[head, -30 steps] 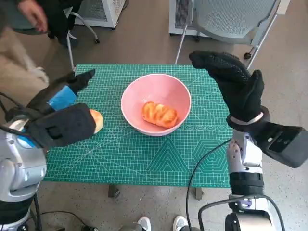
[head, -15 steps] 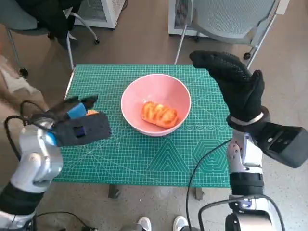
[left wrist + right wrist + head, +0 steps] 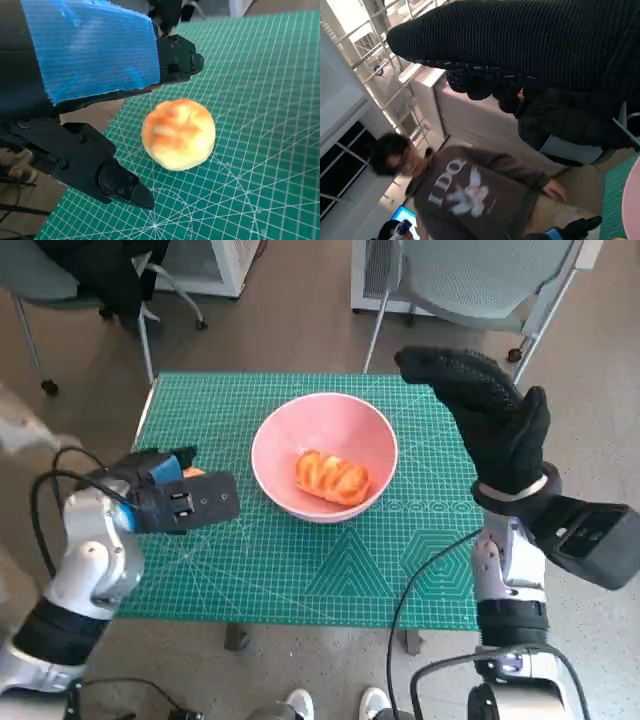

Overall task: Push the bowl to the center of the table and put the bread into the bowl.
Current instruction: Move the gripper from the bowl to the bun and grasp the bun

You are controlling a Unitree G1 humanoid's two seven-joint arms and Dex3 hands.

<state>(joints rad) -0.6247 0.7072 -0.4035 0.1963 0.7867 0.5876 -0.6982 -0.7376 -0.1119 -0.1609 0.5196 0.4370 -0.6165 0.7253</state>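
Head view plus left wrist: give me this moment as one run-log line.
bowl: mid-table, twisted bread inside | round bun: on mat, unheld | left hand: open, at bun | right hand: open, raised

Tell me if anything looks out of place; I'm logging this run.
One round bread roll lies on the green mat beside the left hand, outside the pink bowl, which already holds a braided bread. Nothing looks spilled or damaged.

A person's sweatshirt [image 3: 470, 195] reads "IDQ".
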